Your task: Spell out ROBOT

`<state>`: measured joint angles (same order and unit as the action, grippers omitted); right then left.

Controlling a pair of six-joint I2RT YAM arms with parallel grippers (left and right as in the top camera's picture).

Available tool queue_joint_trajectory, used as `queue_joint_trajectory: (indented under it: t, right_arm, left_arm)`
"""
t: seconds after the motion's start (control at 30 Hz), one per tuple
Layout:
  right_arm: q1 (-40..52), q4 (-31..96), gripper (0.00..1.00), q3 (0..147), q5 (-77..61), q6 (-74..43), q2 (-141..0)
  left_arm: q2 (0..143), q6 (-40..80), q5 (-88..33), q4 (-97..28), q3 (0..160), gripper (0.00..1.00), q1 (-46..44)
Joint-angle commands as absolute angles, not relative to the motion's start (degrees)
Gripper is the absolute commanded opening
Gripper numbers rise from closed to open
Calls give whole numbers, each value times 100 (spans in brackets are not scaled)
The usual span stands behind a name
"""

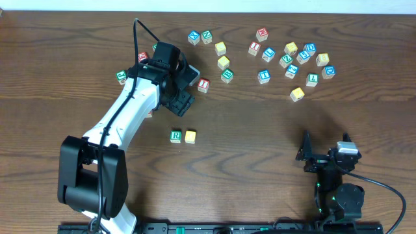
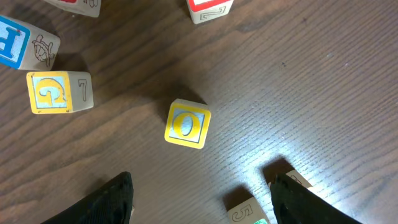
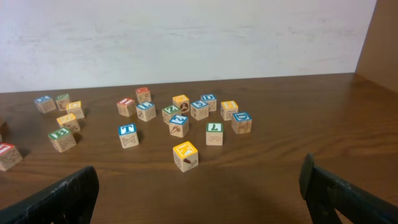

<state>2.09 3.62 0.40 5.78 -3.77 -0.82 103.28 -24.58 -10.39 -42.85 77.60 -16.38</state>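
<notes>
Robotics lab bench, shown by a wood-grain table (image 1: 260,130) backed by a plain white wall (image 3: 186,37), a white left arm (image 1: 127,114) and small black right arm (image 1: 338,188) fixed to a near-edge rail (image 1: 214,228), cables (image 1: 136,29) trailing.

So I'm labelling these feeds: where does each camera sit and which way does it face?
Overhead: above the table, facing straight down; left arm and right arm show.
Left wrist: on the left arm, facing down at the O block; left hand at bottom.
Right wrist: low, facing across the table to the wall; right hand at bottom.
Shared: overhead and right wrist both show the lone yellow block.
</notes>
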Motion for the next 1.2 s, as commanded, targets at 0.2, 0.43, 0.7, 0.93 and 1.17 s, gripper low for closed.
queue_joint_trajectory:
  t: [0.2, 0.43, 0.7, 0.93, 1.17]
  right_arm:
    - [154, 381, 99, 30, 563, -311, -38]
    - [154, 381, 99, 30, 563, -311, -38]
    - [154, 384, 99, 30, 563, -311, -38]
    - [154, 381, 99, 30, 563, -311, -38]
    - [154, 381, 99, 30, 563, -311, -38]
  left_arm:
    - [10427, -2685, -1092, -4053, 7883, 70, -1614]
    - [10820, -2696, -1118, -4021, 7883, 67, -1614]
    - [11030, -2744, -1116, -3955, 7883, 67, -1614]
    - [11308, -2742, -1116, -3887, 7883, 67, -1614]
    - [11310, -2746, -1114, -3717, 7883, 67, -1614]
